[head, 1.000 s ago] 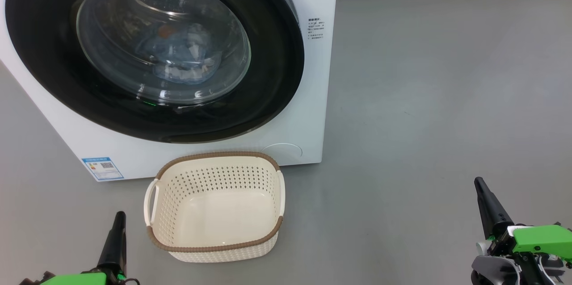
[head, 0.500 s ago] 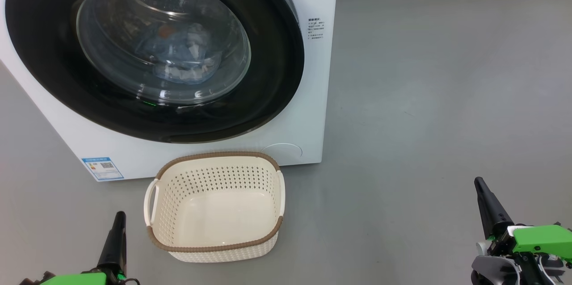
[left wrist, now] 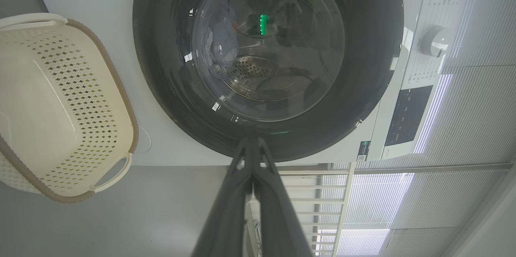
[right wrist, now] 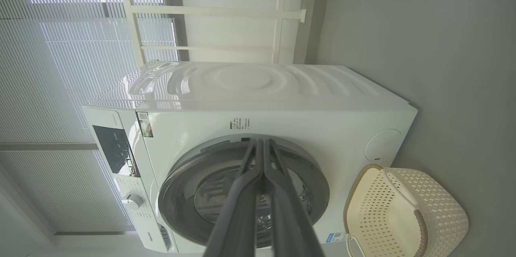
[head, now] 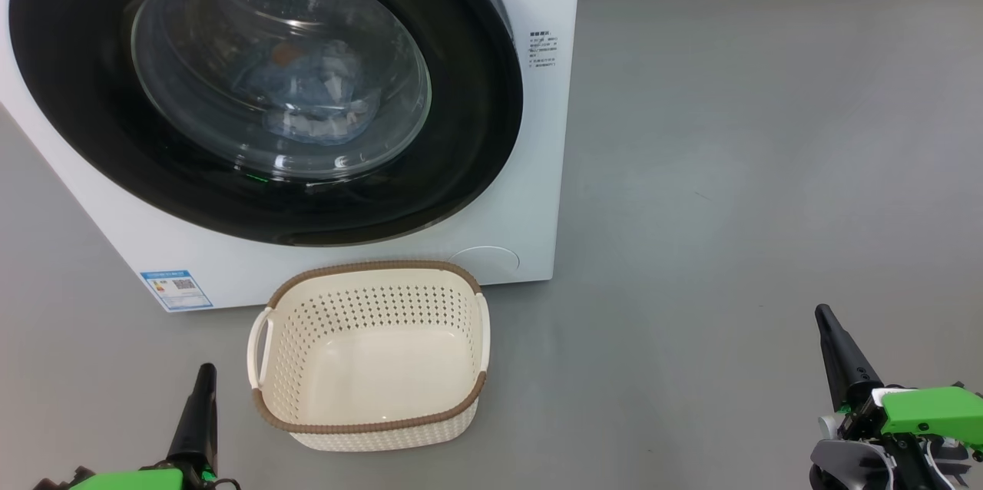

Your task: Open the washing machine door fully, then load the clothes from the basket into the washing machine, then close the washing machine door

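The white washing machine [head: 530,167] stands at the upper left of the head view, its round black door [head: 461,129] shut against the front. Through the glass porthole the light-blue clothes [head: 315,91] lie in the drum. Just in front of the machine, the cream basket [head: 369,355] with a brown rim sits on the floor, nothing in it. Low to the basket's left, my left gripper [head: 204,375] is shut and holds nothing. Far off to the right, my right gripper [head: 823,315] is likewise shut and holds nothing. The door [left wrist: 363,67] and basket [left wrist: 60,100] also appear in the left wrist view.
Bare grey floor [head: 729,167] stretches right of the machine to a wall base at the back. The right wrist view has window blinds [right wrist: 60,47] and a white frame behind the machine [right wrist: 282,116].
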### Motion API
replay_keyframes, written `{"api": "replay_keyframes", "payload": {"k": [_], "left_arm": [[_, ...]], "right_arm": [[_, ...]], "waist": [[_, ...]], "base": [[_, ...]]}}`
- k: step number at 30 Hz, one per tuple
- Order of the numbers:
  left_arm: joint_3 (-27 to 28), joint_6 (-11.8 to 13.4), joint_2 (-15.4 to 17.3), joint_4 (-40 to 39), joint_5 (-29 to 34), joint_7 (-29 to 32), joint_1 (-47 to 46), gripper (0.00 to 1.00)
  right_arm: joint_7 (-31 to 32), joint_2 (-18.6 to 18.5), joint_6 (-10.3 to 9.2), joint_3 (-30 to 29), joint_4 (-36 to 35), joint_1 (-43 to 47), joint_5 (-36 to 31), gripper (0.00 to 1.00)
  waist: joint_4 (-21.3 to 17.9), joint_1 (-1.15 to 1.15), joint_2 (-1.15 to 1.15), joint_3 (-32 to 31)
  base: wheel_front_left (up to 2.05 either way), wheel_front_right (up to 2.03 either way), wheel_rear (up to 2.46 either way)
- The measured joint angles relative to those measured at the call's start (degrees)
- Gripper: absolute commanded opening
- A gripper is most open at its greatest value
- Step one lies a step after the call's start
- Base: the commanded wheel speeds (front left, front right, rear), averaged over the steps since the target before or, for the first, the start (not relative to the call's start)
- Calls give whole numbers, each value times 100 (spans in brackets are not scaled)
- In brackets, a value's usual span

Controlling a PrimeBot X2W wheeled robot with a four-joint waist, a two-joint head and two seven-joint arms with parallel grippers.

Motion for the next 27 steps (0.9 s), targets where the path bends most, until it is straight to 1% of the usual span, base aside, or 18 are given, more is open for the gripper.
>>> {"api": "replay_keyframes", "payload": {"k": [27], "left_arm": [[0, 0, 0, 0, -1, 0, 0, 0]], "right_arm": [[-1, 0, 0, 0, 0, 0, 9, 0]], "waist": [[0, 0, 0, 0]], "base": [[0, 0, 0]]}}
